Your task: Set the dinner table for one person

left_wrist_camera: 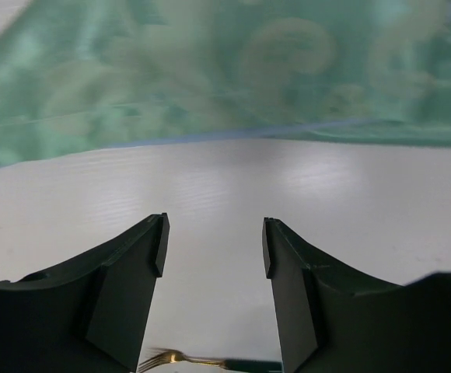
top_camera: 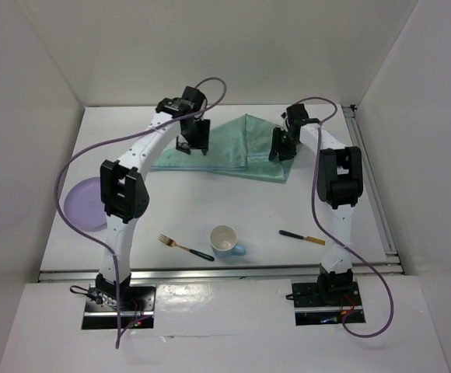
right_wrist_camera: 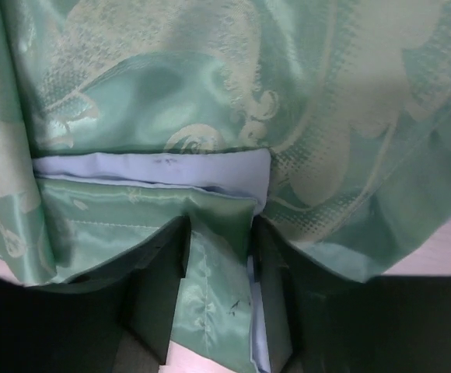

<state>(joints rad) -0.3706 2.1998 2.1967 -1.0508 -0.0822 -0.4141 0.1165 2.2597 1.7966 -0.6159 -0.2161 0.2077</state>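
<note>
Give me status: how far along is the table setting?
Done: nothing is laid out yet. In hand: the right gripper straddles a fold of the teal cloth, grip unclear; the left gripper is open over the table beside it. Left: probably spread the cloth, then bring in the plate, fork, mug and knife.

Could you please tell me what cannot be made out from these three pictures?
Right wrist view: whether the right gripper pinches the cloth or merely straddles a fold; the fabric covers the contact.
Left wrist view: the fork, cut off by the bottom edge and the left gripper; the cloth there is blurred.
Top view: the plate, its right side behind the left arm.
</note>
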